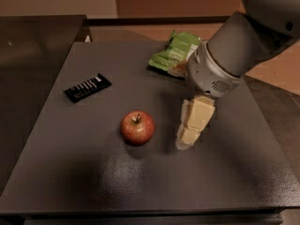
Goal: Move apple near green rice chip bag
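Observation:
The apple (137, 127), small and red with yellowish patches and a short stem, sits upright near the middle of the dark table (84, 182). The green rice chip bag (174, 53), crinkled light green with white text, lies at the far side of the table, partly hidden by my arm. My gripper (187, 142) hangs down from the grey arm just right of the apple, well above the table surface and apart from the apple. It holds nothing that I can see.
A flat black bar with white stripes (87, 87) lies at the left of the table, behind the apple. A dark counter (33, 46) adjoins the table's left side. My grey arm (234, 46) reaches in from the upper right over the bag.

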Robot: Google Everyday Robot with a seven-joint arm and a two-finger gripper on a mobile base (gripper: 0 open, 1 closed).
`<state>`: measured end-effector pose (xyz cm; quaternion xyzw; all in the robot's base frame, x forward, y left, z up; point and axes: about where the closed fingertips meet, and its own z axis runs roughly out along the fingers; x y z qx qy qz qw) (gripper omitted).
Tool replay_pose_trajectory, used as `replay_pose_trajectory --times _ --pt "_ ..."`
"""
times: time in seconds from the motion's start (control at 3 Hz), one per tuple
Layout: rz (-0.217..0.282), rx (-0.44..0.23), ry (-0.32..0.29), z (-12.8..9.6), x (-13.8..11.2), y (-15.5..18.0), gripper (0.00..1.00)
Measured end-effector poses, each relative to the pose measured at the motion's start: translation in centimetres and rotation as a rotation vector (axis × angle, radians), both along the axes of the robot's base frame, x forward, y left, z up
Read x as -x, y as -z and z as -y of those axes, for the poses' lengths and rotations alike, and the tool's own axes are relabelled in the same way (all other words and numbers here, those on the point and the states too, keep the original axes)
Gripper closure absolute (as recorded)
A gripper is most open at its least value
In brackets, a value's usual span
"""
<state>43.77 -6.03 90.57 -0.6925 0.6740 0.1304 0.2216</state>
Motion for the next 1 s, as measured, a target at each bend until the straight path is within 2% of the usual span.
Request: replay_pose_trajectory --times 0.67,1.0 --pt "-0.037 -0.023 -0.1 -5.7 0.4 3.1 0.0" --pt "-0.056 -0.019 -0.128 -6.9 0.8 4.1 0.0"
